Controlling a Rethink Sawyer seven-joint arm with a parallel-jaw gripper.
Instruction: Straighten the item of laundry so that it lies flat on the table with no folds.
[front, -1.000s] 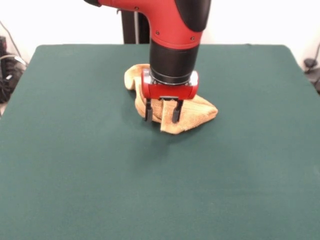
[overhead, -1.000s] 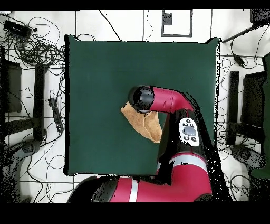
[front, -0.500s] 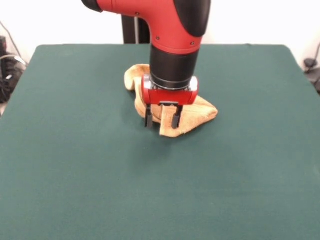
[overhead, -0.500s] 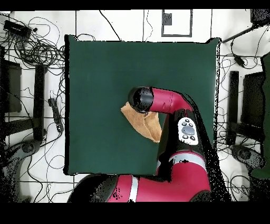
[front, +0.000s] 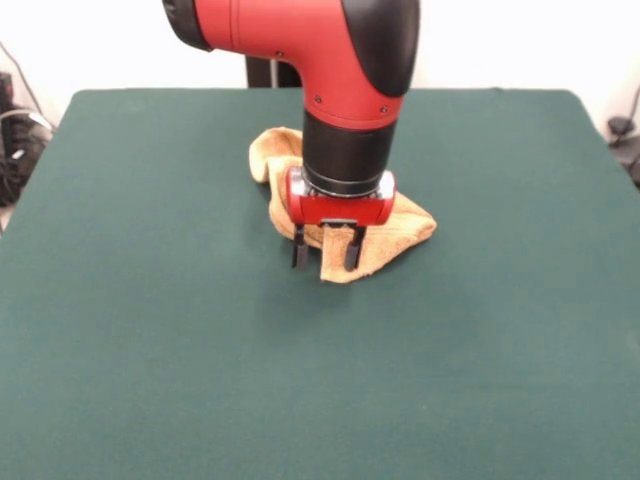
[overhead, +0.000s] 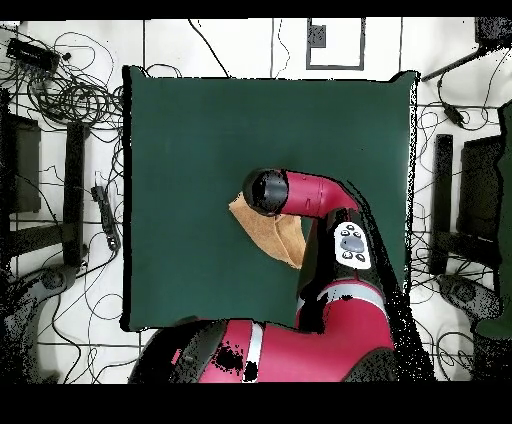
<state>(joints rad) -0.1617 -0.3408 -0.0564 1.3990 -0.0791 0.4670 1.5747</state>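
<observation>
One crumpled yellow-orange towel (front: 400, 228) lies near the middle of the green worktop (front: 150, 350). One gripper (front: 325, 250) hangs over the towel's near edge, its two jaws spread apart.

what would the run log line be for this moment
task: flatten towel | towel: crumpled, folded, on table | pincer: open, fingers straddling towel's near edge | grasp: none | status: not flat

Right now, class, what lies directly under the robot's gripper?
The crumpled towel lies under the gripper on the green table. The open fingers straddle its near edge. The arm covers the towel's middle, so its folds there cannot be seen.
</observation>
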